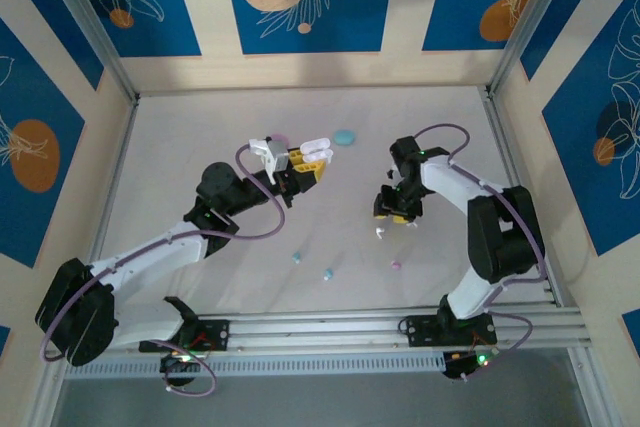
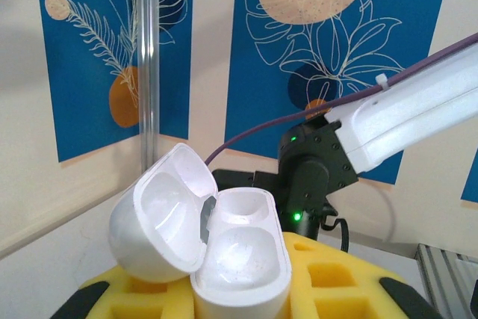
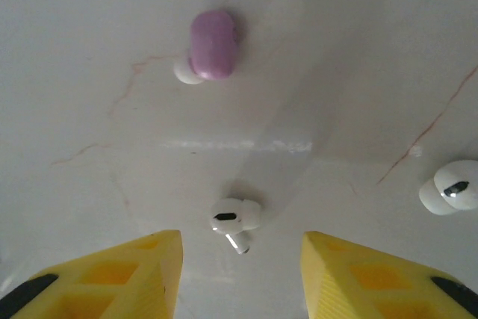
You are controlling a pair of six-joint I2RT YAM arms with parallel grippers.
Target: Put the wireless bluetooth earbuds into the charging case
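Left gripper [image 1: 302, 160] clamps open white charging case [image 2: 239, 259] — wells empty. Right gripper [image 3: 239, 274], jaws part-open, straddles white earbud [image 3: 235, 218] on table [image 3: 89, 110], gripping nothing — pink earbud [image 3: 213, 42], 2nd white earbud [image 3: 452, 187] lie nearby. No buds in yet.

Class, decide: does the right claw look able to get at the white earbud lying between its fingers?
Probably yes. The earbud lies on bare table between the right claw's open fingers, untouched, with nothing covering or crowding it.
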